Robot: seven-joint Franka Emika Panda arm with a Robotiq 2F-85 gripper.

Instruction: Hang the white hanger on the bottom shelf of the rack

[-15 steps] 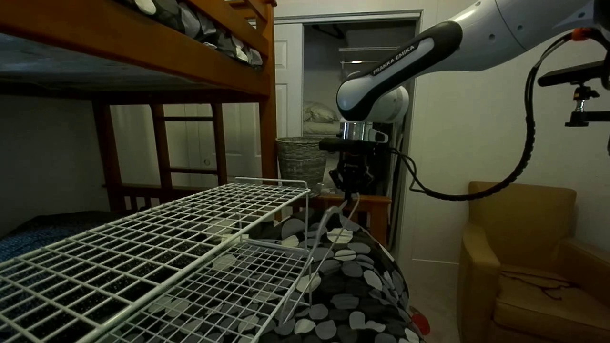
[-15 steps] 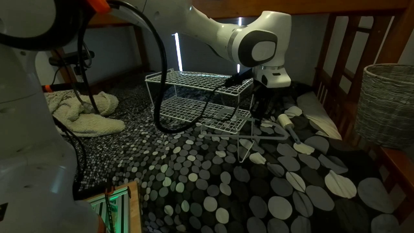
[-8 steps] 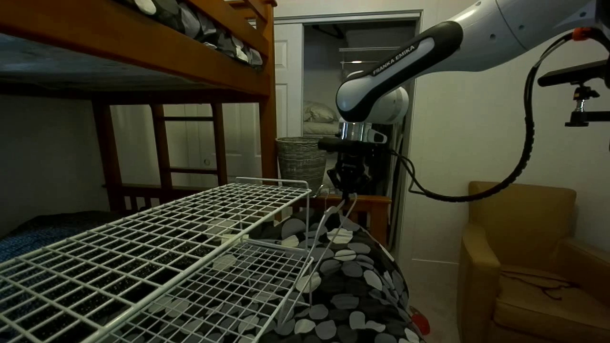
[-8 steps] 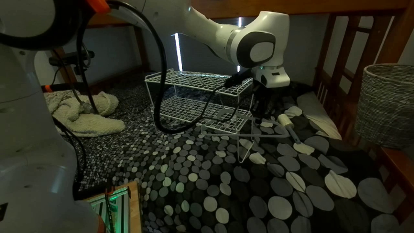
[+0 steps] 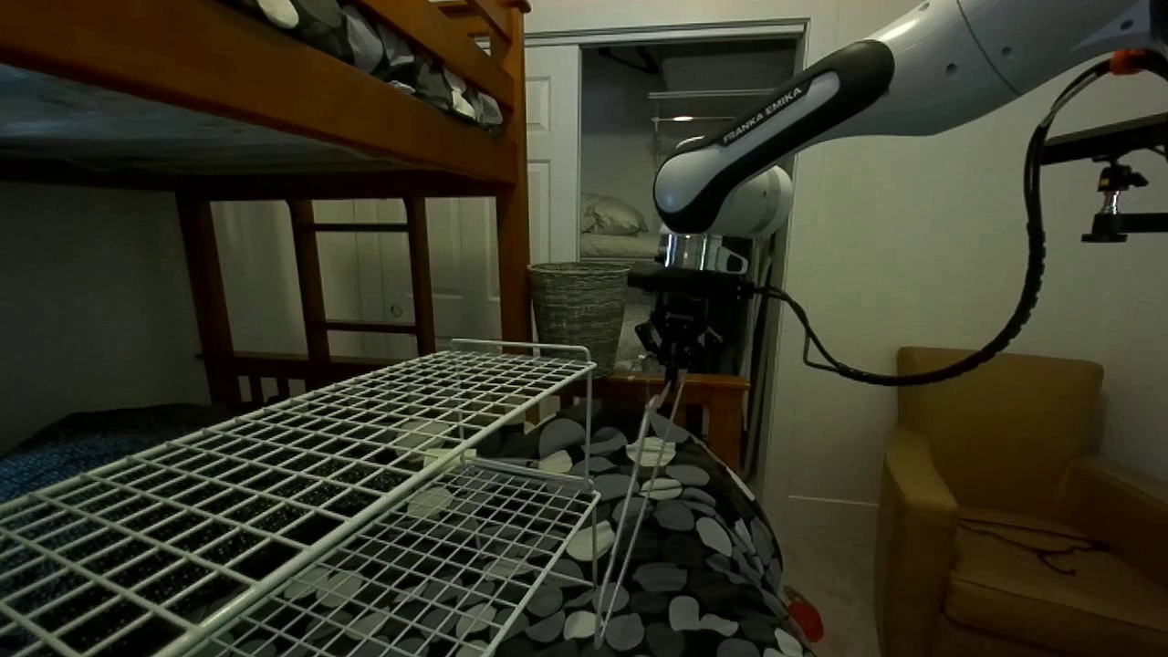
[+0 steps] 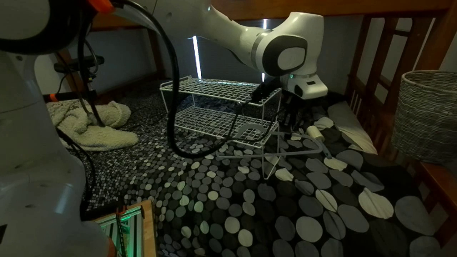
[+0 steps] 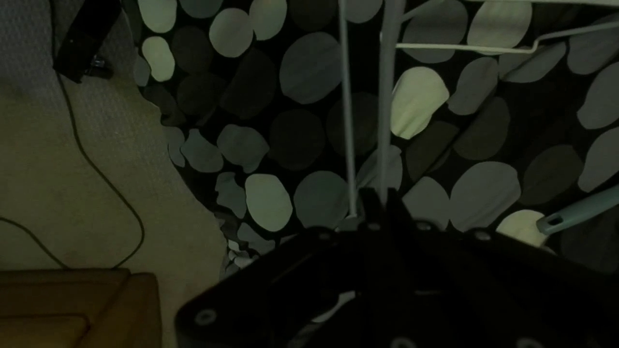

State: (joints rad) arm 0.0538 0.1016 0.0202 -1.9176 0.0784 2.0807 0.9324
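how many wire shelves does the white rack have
2: in both exterior views, the upper shelf is on top and the bottom shelf beneath it; none seems hidden.

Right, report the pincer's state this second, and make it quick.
Pincer: closed, holding the white hanger between its fingertips.

Gripper [image 5: 672,376] eased slightly farther from rack [image 5: 347,525]; white hanger [image 7: 385,96] below it swung steeper, lower end now showing clear of bottom shelf [image 5: 547,566] in an exterior view, closer to straight beneath gripper; black cable [image 6: 174,89] beside gripper sagging lower
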